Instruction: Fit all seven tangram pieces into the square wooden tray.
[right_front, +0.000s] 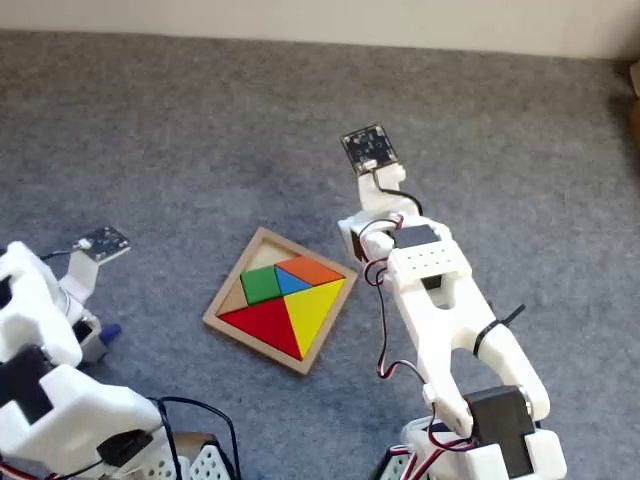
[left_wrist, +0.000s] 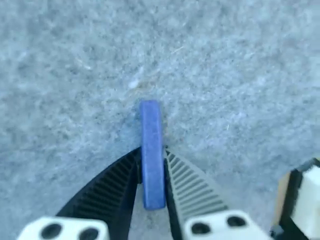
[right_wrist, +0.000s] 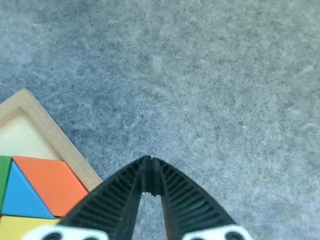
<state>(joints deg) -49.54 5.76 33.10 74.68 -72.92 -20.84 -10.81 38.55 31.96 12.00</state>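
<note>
Slippage is the risk: left claw (left_wrist: 152, 152) pinches the blue piece (left_wrist: 150, 127) edge-on, so it may twist before reaching the tray (right_front: 234, 274). Right claw (right_wrist: 151, 166) is clenched, empty.

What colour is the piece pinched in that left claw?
Blue. The piece shows best in the left wrist view.

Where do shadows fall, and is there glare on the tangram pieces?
High view: a soft shadow darkens the carpet beyond the tray; the laid pieces show no glare. Left wrist view: the blue piece in the left claw has no glare, faint shade beside its tip. Right wrist view: shade on the carpet along the tray's rim, before the shut right claw.
</note>
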